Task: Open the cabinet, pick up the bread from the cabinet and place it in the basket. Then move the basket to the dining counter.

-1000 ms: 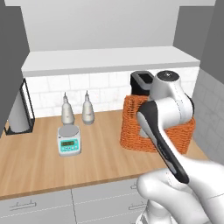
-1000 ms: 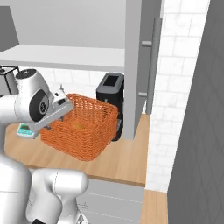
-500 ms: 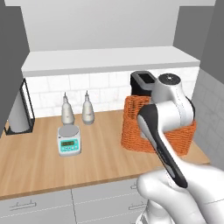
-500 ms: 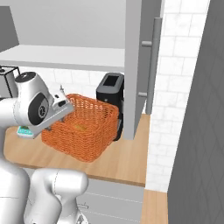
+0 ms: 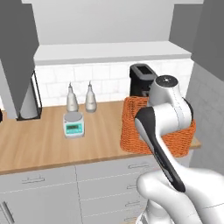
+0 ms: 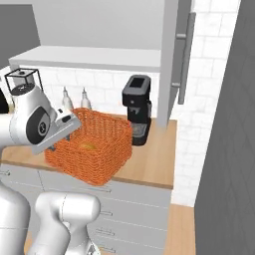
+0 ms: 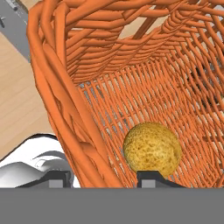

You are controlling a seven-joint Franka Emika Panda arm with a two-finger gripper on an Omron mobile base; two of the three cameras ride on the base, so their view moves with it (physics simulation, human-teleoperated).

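Observation:
The orange wicker basket [image 5: 131, 127] [image 6: 107, 149] sits at the front edge of the wood counter [image 5: 52, 148]. Inside it, on its floor, lies the round golden bread [image 7: 152, 148] [image 6: 88, 147]. My gripper [image 7: 105, 177] straddles the basket's near wall [image 7: 57, 87], with one finger outside, the other inside beside the bread, and the jaws shut on that wall. The cabinet [image 6: 99, 20] above stands open, its door [image 6: 182, 55] swung out to the right. The dining counter is out of view.
A black coffee machine [image 6: 138, 107] stands right behind the basket. Left of it are two shaker bottles [image 5: 81, 98], a digital scale [image 5: 73, 125] and a paper-towel stand [image 5: 28, 100]. Grey drawers [image 5: 87, 183] run below the counter, and a tall grey panel [image 6: 224, 149] rises on the right.
The whole picture has shifted, so the base has backed off a little. The basket, held by its wall, has come forward to the counter's front edge.

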